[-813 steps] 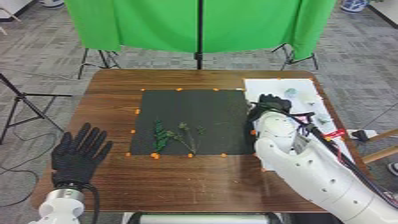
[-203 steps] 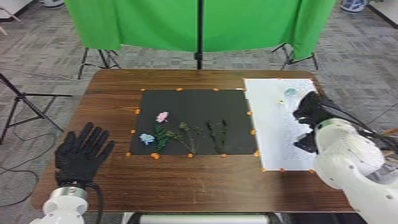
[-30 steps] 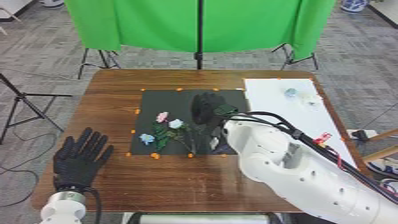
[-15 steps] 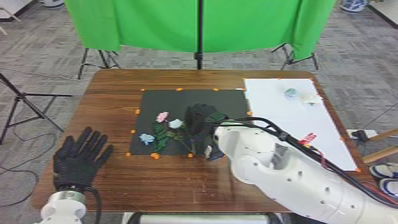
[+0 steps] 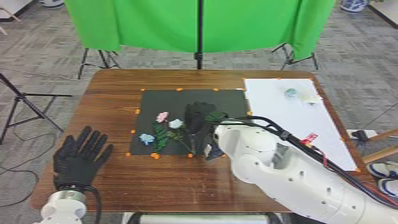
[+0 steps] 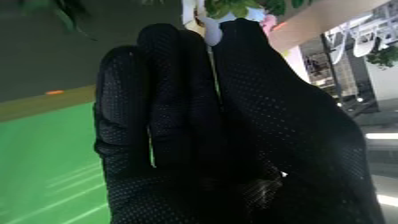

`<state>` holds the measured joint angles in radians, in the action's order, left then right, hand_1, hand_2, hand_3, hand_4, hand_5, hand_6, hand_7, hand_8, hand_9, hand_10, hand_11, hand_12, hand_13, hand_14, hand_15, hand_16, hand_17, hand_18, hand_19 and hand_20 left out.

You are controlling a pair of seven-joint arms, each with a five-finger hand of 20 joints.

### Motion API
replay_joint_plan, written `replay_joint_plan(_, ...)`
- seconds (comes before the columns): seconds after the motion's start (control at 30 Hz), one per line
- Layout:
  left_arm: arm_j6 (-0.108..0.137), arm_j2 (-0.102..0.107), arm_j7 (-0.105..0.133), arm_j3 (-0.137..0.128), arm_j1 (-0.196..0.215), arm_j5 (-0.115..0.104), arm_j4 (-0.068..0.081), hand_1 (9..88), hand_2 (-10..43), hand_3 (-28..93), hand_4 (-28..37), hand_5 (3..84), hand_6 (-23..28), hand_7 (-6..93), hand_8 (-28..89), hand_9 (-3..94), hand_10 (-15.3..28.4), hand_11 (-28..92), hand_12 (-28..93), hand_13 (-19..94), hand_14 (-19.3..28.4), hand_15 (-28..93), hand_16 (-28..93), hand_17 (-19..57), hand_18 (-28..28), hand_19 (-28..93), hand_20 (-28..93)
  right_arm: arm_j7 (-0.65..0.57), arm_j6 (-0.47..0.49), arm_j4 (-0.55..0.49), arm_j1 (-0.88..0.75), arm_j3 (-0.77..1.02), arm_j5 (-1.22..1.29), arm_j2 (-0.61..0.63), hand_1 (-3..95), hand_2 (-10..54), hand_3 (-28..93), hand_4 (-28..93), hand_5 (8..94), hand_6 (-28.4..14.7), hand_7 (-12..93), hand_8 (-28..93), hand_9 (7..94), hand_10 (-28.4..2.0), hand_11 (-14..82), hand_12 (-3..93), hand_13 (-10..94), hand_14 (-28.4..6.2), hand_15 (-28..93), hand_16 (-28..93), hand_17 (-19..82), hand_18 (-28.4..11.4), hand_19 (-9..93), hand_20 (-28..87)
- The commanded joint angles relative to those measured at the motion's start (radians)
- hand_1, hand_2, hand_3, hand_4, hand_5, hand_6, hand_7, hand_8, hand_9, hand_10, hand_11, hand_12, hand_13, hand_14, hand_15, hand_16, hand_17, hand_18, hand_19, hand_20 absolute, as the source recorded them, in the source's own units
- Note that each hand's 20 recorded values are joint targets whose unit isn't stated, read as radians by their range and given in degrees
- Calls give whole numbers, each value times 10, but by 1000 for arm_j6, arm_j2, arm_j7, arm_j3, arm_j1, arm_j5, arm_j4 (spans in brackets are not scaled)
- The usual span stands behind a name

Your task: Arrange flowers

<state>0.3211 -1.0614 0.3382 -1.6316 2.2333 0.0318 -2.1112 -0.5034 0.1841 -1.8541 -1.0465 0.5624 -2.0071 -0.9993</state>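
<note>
moving slightly closer to the robot's body since a second ago, the right robot hand (image 5: pixel 201 115) is staying over the black mat (image 5: pixel 163 101), fingers straight; i can't tell whether it's gripping a stem. the white flower (image 5: pixel 176 123) is lying just beside it. the left robot hand (image 5: pixel 76 162) is spreading open at the desk (image 5: pixel 178 187).

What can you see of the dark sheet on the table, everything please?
The dark sheet is flat, matte-looking and rectangular, on the brown table beside the white sheet. Small orange marks line its edges. A pink flower, white flower, blue flower and foliage lie on it. The right hand covers part; contact is unclear.
</note>
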Motion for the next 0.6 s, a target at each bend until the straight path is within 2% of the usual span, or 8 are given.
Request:
replay_joint_plan(0.03, 0, -5, -4, 10, 9, -21, 11, 284, 146, 747, -283, 431, 48, 205, -132, 365, 138, 268, 86, 276, 131, 395, -77, -47, 123, 313, 125, -3, -25, -53, -26, 46, 2, 10, 609, -95, 675, -253, 712, -31, 212, 59, 669, -140, 139, 215, 606, -86, 444, 402, 368, -211, 806, 335)
replay_joint_plan(0.1, 5, -4, -4, 9, 12, -13, 10, 283, 146, 747, -283, 431, 48, 205, -133, 366, 138, 270, 86, 276, 131, 396, -78, -47, 123, 313, 125, -3, -8, -60, -28, 58, 5, 6, 604, -95, 671, -250, 712, -33, 208, 61, 661, -142, 149, 198, 604, -91, 449, 402, 368, -213, 808, 339)
replay_joint_plan(0.17, 5, -3, -3, 8, 11, -20, 11, 284, 146, 747, -283, 432, 48, 205, -133, 366, 138, 270, 86, 277, 132, 396, -78, -46, 123, 314, 125, 3, -2, -60, -28, 59, 2, 7, 601, -95, 667, -247, 711, -35, 206, 62, 660, -143, 152, 192, 602, -94, 452, 399, 368, -213, 808, 340)
replay_joint_plan(0.23, 4, -3, -7, 9, 5, -14, 14, 283, 147, 747, -283, 432, 49, 206, -133, 367, 138, 270, 85, 277, 132, 397, -79, -46, 123, 315, 125, 1, 16, -58, -25, 58, 7, 9, 598, -95, 663, -241, 710, -37, 202, 62, 658, -146, 153, 187, 599, -98, 456, 395, 368, -214, 809, 341)
replay_joint_plan(0.6, 9, -4, -6, 10, 3, -18, 13, 280, 152, 748, -283, 432, 53, 206, -134, 368, 139, 276, 83, 279, 134, 407, -84, -47, 124, 320, 124, -27, 85, -38, -39, 76, 27, -9, 576, -91, 669, -243, 703, -58, 137, 43, 650, -170, 151, 181, 582, -116, 479, 361, 356, -224, 805, 337)
